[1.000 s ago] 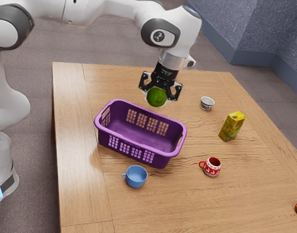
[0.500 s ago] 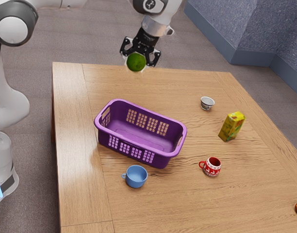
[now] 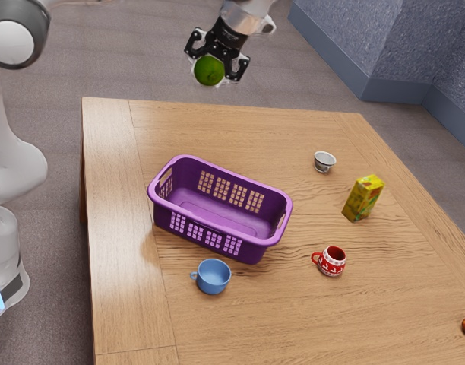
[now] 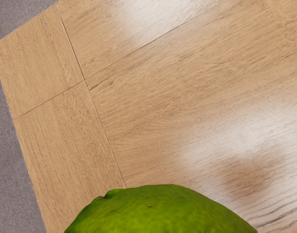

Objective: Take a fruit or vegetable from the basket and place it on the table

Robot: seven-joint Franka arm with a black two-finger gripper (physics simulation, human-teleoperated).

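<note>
My gripper (image 3: pixel 214 68) clasps one fruit (image 3: pixel 207 71) in the air, upper middle of the exterior view. Toward its right edge stands one carton (image 3: pixel 362 199) (print too small to read). I count three cups: white (image 3: pixel 322 164), red (image 3: pixel 330 268), blue (image 3: pixel 212 281). One basket (image 3: pixel 253 253) sits near centre.

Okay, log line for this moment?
fingers: shut on lime | lime: held up, off table | basket: on table
</note>
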